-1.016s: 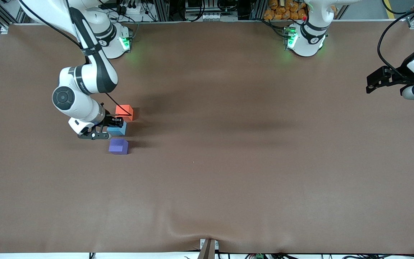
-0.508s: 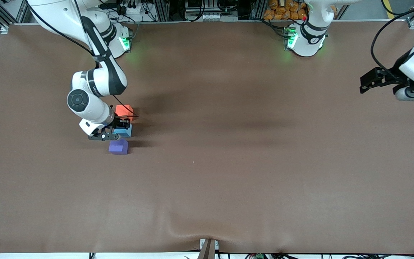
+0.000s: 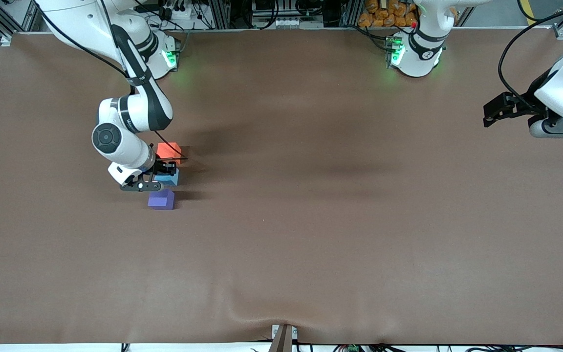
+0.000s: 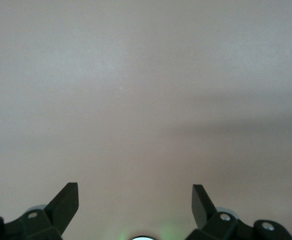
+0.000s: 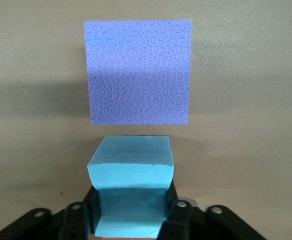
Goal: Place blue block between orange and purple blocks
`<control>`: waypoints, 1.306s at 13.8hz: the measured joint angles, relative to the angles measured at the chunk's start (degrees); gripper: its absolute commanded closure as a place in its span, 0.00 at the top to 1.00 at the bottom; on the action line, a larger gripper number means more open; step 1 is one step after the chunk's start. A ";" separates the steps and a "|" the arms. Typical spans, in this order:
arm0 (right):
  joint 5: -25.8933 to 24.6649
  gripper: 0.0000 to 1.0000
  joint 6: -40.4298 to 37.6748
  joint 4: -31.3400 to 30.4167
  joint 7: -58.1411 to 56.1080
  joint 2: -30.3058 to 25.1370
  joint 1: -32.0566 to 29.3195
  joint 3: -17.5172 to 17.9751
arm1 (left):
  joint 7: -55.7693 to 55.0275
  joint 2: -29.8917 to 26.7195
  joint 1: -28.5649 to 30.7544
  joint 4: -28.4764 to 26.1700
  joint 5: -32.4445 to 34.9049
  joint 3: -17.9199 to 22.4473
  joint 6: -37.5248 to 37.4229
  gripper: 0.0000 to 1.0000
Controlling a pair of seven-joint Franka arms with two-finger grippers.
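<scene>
Gripping the blue block (image 3: 168,178) between orange block (image 3: 169,151) and purple block (image 3: 161,199), right gripper (image 3: 163,171) clamped on it, left gripper (image 4: 135,201) spread wide, waiting, no legible writing.

brown table cover (image 3: 311,234), wrinkled at near edge; orange items (image 3: 384,14) stacked past the table's top edge.

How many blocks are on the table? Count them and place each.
3: orange block farthest from the front camera, blue block in the right claw beside it, purple block nearest.
</scene>
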 measured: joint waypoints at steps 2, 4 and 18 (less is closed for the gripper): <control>0.00 1.00 -0.03 0.08 -0.01 0.08 0.00 0.00 | 0.00 -0.19 -0.02 0.16 0.00 -0.96 0.04 1.00; 0.00 1.00 -1.30 1.51 -0.04 -0.15 -0.03 -0.04 | 0.00 -0.20 -0.14 0.71 0.00 -1.25 0.16 1.00; -0.40 1.00 -57.49 52.65 -16.14 -3.86 -17.56 -1.45 | 0.00 1.16 0.42 0.93 0.01 -0.58 0.77 1.00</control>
